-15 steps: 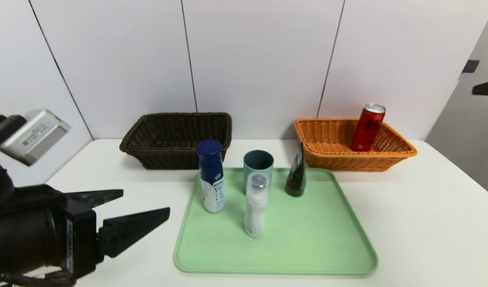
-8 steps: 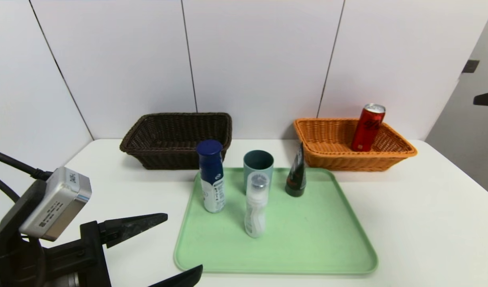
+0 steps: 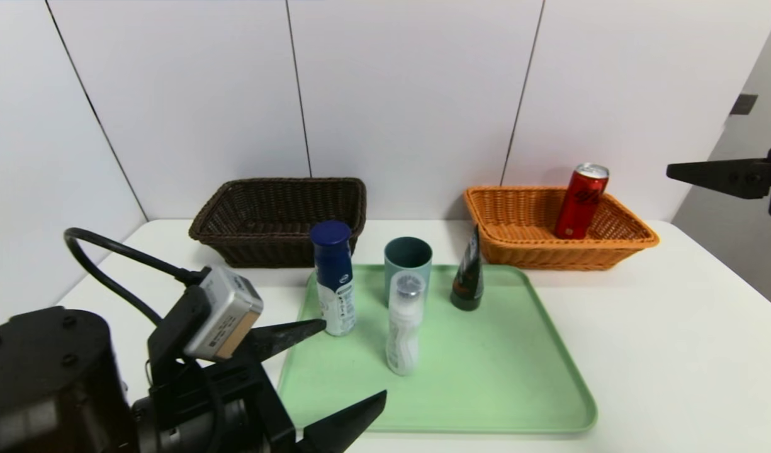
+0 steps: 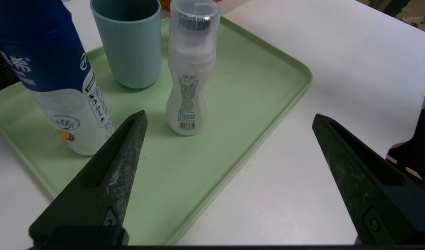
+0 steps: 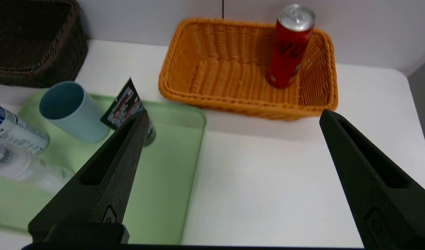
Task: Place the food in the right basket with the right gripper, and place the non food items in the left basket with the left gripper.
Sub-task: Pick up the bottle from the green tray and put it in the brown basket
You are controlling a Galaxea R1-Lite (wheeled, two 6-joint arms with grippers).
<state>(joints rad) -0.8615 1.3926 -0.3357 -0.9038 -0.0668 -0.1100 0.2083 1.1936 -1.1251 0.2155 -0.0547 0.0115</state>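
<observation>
On the green tray [image 3: 486, 377] stand a white-and-blue bottle [image 3: 333, 277] with a dark blue cap, a teal-grey cup [image 3: 408, 264], a clear whitish bottle [image 3: 404, 327] and a dark tube [image 3: 468, 277]. The red can [image 3: 580, 201] leans inside the orange right basket [image 3: 549, 255]. The dark brown left basket [image 3: 278, 251] holds nothing that shows. My left gripper [image 3: 355, 360] is open over the tray's near left corner, short of the clear bottle [image 4: 189, 76] and beside the blue-capped bottle [image 4: 56, 80]. My right gripper [image 5: 233, 113] hangs open high at the right, empty.
White table [image 3: 675, 352] under everything, with a white wall right behind both baskets. The tray's raised rim [image 4: 233, 166] runs between my left fingers. One right finger [image 3: 719, 177] pokes in from the right edge, above table height.
My left arm has swung down and to the right, bringing its open gripper to the tray's near left corner. The right gripper's finger has come further in from the right edge. No object moved.
</observation>
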